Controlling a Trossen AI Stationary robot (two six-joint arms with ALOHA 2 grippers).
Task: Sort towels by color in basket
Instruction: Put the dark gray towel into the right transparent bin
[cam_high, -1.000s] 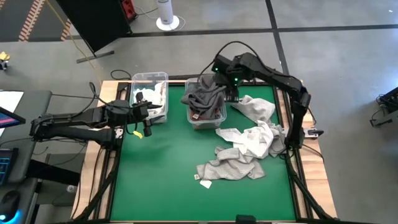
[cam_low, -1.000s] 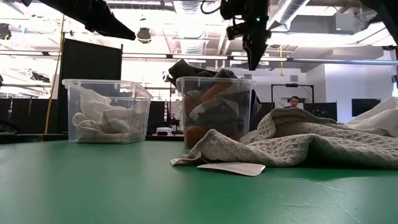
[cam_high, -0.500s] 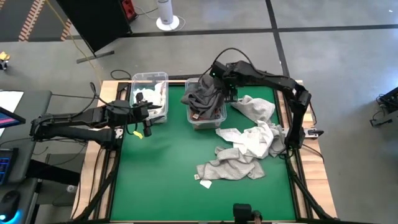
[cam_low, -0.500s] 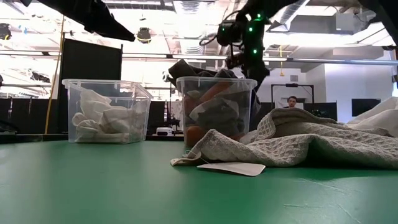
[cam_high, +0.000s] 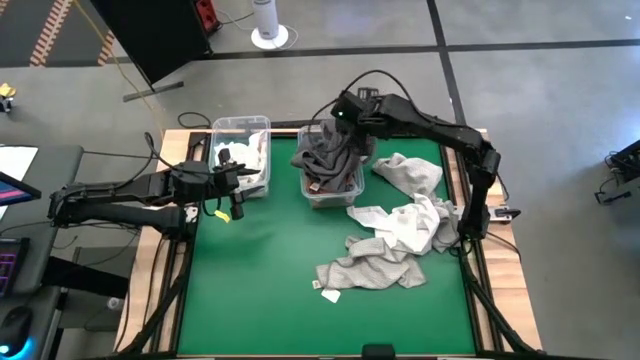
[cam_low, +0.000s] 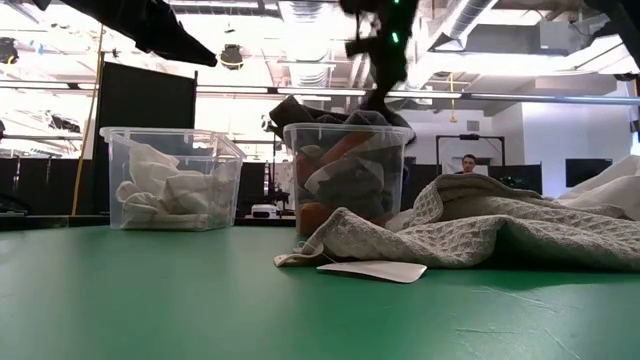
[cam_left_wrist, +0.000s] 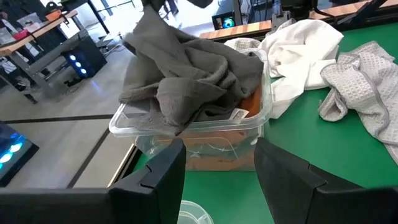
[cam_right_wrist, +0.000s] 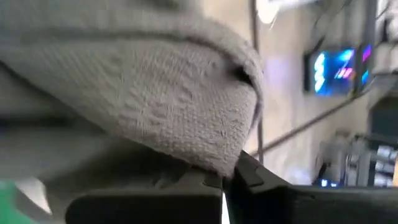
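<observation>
Right gripper (cam_high: 347, 120): it is reaching over the far edge of the middle bin, its fingers pinched together on the dark grey towel, whose fabric is filling the right wrist view.
Dark grey towel (cam_high: 328, 150): it is lying heaped on top of the middle bin, spilling over the rim, with a rust-orange towel (cam_left_wrist: 252, 102) showing beneath it inside the bin.
Middle bin (cam_low: 345, 180): this clear plastic container is sitting at the far centre of the table, packed with dark and orange cloth.
Left gripper (cam_high: 238, 182): it is hovering just beside the left bin, on its near side, with its fingers (cam_left_wrist: 163, 171) standing apart and holding nothing.
Left bin (cam_low: 170, 178): this clear container is standing to the left of the middle bin, holding white towels (cam_low: 160, 192).
Loose towels: a checked grey-white towel (cam_high: 410, 172) is lying to the right of the middle bin; a plain white towel (cam_high: 410, 222) is lying nearer, and a light grey towel (cam_high: 368, 268) is lying nearest, on the green table (cam_high: 260, 280).
Tag: a small white label (cam_low: 372, 271) is lying on the table at the light grey towel's edge.
Background: a person (cam_low: 470, 164) is showing far behind the table in the low view.
</observation>
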